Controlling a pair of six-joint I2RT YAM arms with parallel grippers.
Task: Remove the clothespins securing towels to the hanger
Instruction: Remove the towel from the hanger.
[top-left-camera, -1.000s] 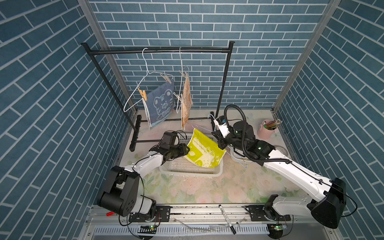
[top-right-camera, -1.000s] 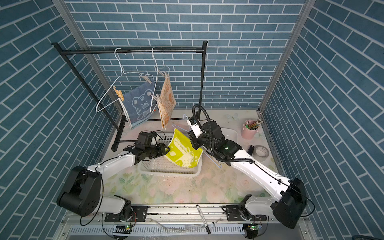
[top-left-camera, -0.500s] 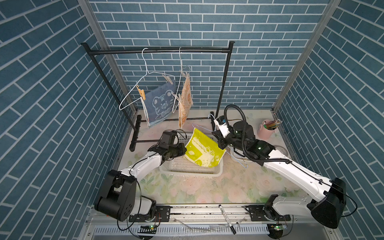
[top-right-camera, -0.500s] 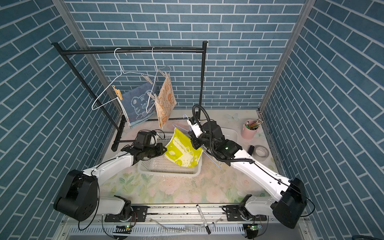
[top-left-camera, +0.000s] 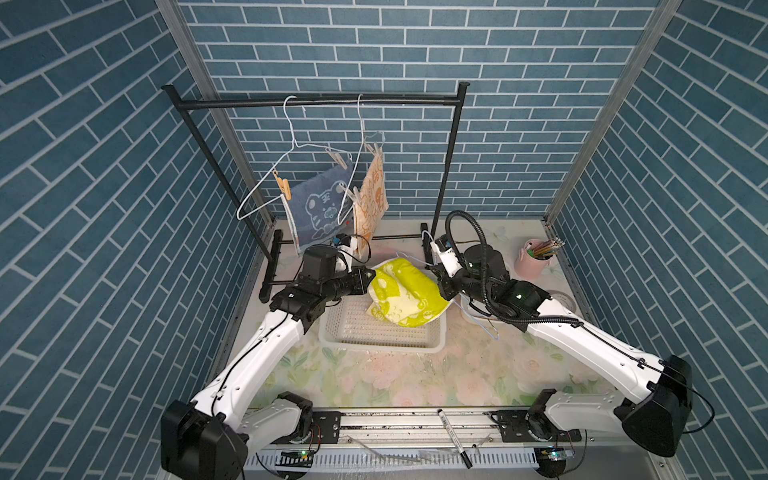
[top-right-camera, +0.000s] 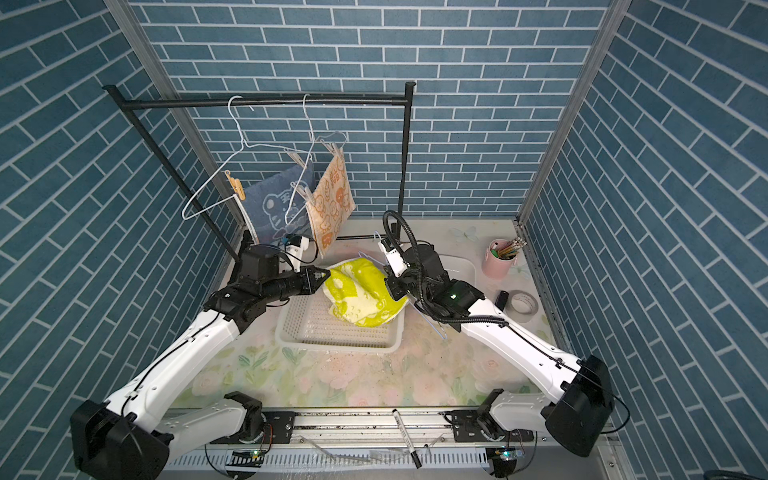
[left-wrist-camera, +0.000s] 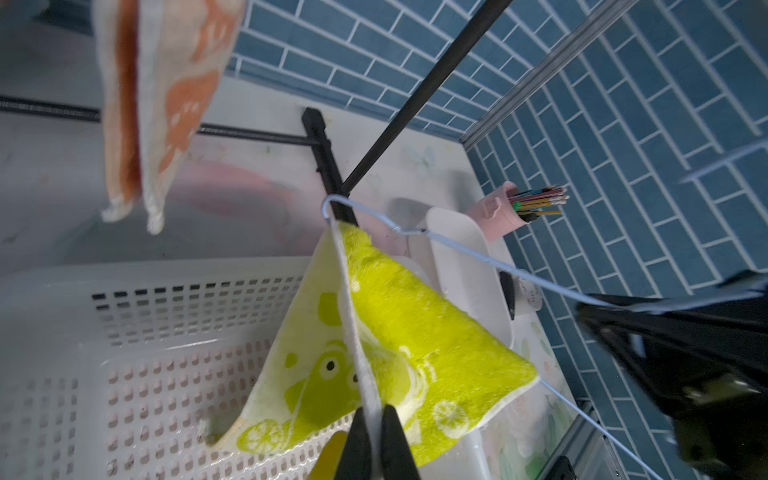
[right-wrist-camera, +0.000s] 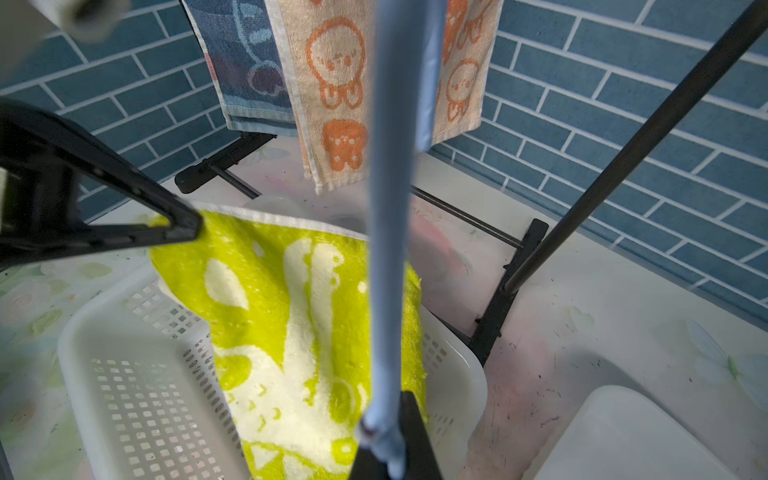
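Two-armed robot at a floral tabletop (top-left-camera: 374, 382), walled in by blue brick pattern.

At centre, a yellow-green terry towel (top-left-camera: 405, 293) with pale prints, slung over a pale blue wire hanger (right-wrist-camera: 388, 249) and sagging into a white perforated plastic basket (top-left-camera: 380, 347). Left jaws pinched shut on the towel's white hem (left-wrist-camera: 357, 357), plain in the left wrist view. Right jaws closed on the blue hanger's wire, holding it above the basket's far right corner. No clothespin to be seen on this towel.

Clothespins in view all higher up and further back, under a black metal rail (top-left-camera: 316, 102):
- A tan wooden spring clothespin (top-left-camera: 283, 186) on the near top corner of a denim-blue towel (top-left-camera: 318, 212) with a white tiger.
- A pale grey-white clothespin (top-left-camera: 337, 159) on that towel's far corner.
- Two more pale clothespins (top-left-camera: 377, 148), (top-left-camera: 354, 194) on the top corners of an orange-cream bunny towel (top-left-camera: 372, 199).

From both sets of jaws: up and toward the back wall, well apart. Long axes tilted, roughly crosswise to each towel's top edge. Left arm (top-left-camera: 266, 345) nearer, almost beneath the blue towel. Right arm (top-left-camera: 582, 345) further off to the side.

Probably next: letting the yellow-green towel down into the basket, then reaching up with the left jaws to squeeze the tan pin by its tail ends, not its biting end.
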